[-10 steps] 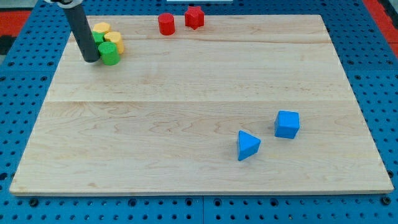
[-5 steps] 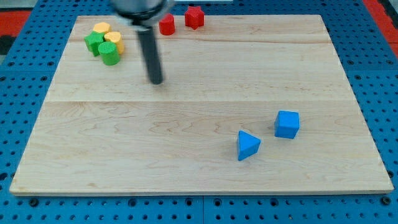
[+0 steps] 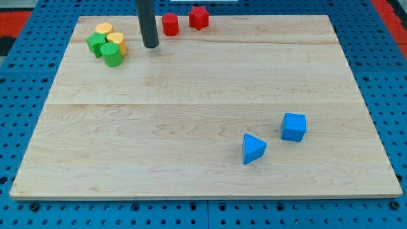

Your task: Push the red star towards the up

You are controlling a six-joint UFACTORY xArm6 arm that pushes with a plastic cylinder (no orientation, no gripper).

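Observation:
Two red blocks lie near the view's top edge of the wooden board [image 3: 203, 95]. The right one [image 3: 199, 17] looks like the red star; the left one [image 3: 170, 24] looks like a red cylinder. My tip [image 3: 151, 46] rests on the board below and to the left of the red cylinder, about a block's width from it, and farther left of the red star. It touches no block.
A cluster at the top left holds two yellow blocks [image 3: 116, 41] and two green blocks [image 3: 112, 55], just left of my tip. A blue triangular block [image 3: 254, 148] and a blue cube [image 3: 293, 126] lie at the lower right.
My tip swung from beside the green and yellow cluster down to the right, then back up to a spot just left of the red cylinder. No block has moved.

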